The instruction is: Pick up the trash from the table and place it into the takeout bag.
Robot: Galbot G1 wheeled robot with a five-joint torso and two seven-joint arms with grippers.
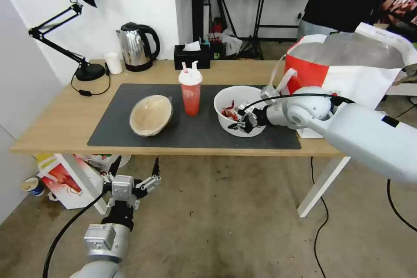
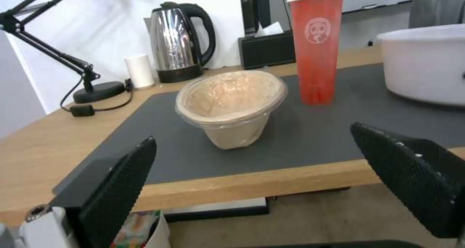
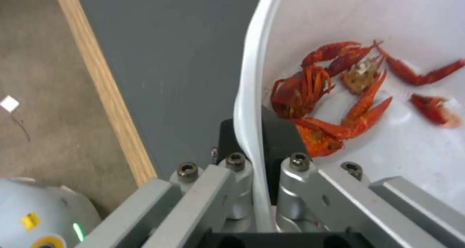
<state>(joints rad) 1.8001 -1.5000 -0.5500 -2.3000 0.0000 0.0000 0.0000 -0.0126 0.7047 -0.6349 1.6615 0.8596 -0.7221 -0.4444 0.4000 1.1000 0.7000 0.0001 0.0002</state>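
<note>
The large white plastic bowl (image 1: 238, 108) stands on the dark grey mat (image 1: 130, 128) toward the right end of the table (image 1: 61, 121), with red crayfish scraps (image 3: 339, 95) lying in its bottom. The right gripper (image 1: 243, 122) is clamped on the bowl's near rim: in the right wrist view one black pad sits inside the wall and the other outside it, the thin white rim (image 3: 249, 95) pinched between them. The gripper's own metal links cover the lower part of the rim there, and part of the scraps lies behind the inner pad.

Just left of the bowl stands the red drink cup (image 1: 190, 93), upright, with a white lid and straws; in the left wrist view its top is cut off. Farther left on the mat the beige paper bowl (image 1: 150, 115) leans tilted, its mouth turned toward the table's front edge.

The takeout bag (image 1: 347, 61) stands open at the table's right end, behind the right arm, which hides its lower front; silver lining shows inside.

The left gripper (image 1: 132, 182) hangs below the table's front edge, over the floor, fingers (image 2: 116, 190) spread wide apart and holding nothing.

At the back of the table stand a kettle (image 1: 137, 47), a small white cup (image 1: 114, 63), a black tissue box (image 1: 192, 56) and a desk lamp (image 1: 78, 30).
</note>
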